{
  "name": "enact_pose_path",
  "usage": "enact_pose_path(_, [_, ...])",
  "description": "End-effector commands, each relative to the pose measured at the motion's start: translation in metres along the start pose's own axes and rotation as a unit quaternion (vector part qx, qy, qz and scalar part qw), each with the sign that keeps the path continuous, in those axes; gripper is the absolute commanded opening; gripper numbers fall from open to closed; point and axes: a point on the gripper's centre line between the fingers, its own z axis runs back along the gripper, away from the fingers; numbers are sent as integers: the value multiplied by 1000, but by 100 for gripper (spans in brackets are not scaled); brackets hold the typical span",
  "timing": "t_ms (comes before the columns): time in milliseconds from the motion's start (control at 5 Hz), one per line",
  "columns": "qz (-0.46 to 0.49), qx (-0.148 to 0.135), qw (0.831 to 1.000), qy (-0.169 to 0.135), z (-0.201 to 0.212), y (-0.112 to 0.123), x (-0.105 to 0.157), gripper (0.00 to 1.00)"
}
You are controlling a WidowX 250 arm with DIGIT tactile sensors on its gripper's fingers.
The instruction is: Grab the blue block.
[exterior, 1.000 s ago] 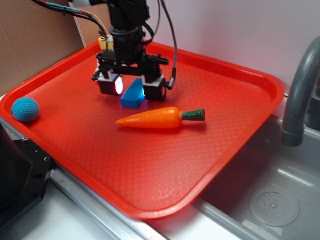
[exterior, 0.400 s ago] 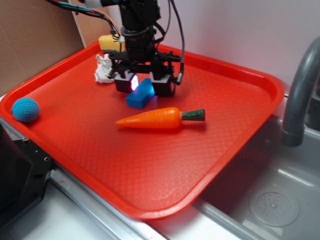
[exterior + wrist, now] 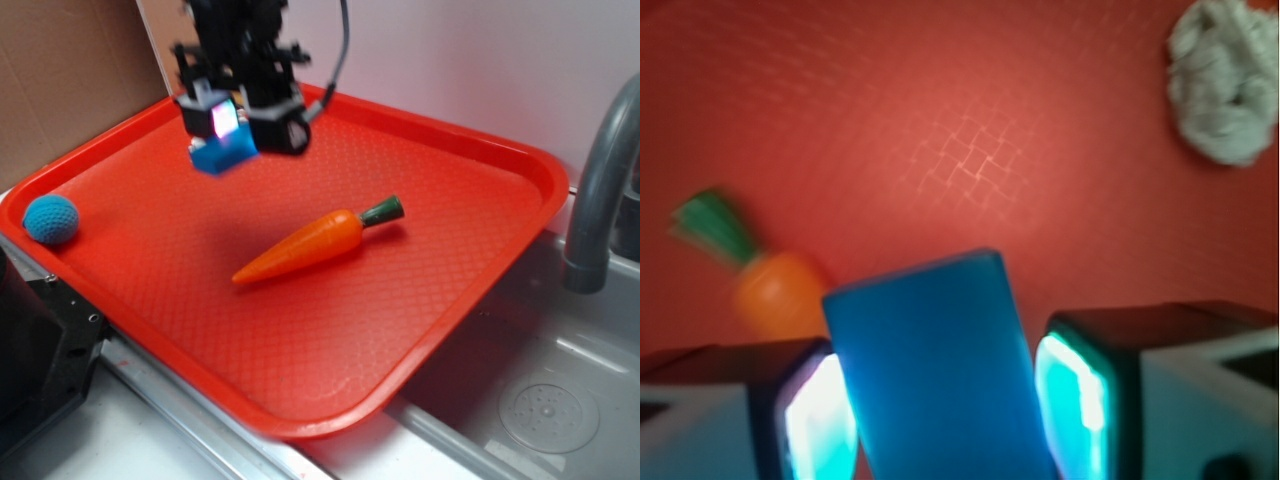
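Exterior looks down obliquely; blurry wrist view, seemingly close, shares the tray point(image 3: 480, 160).

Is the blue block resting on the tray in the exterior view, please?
No, the blue block is held between the jaws, lifted clear above the red tray.

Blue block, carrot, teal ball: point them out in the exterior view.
blue block point(image 3: 222, 153): exterior view, the lit front face below the fingers.
carrot point(image 3: 305, 243): exterior view, middle of the orange body.
teal ball point(image 3: 51, 219): exterior view, center of the crocheted surface.
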Motion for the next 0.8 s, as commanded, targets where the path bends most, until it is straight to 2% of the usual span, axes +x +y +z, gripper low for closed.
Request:
enact_pose_path(0, [-72, 43, 996, -31, 83, 3, 0, 0])
enact_pose_path(200, [-55, 58, 996, -48, 95, 18, 2, 0])
enact_pose_path(400, [-58, 85, 994, -48, 93, 35, 20, 0])
enact_pose_path(600, [-30, 83, 994, -59, 95, 50, 21, 0])
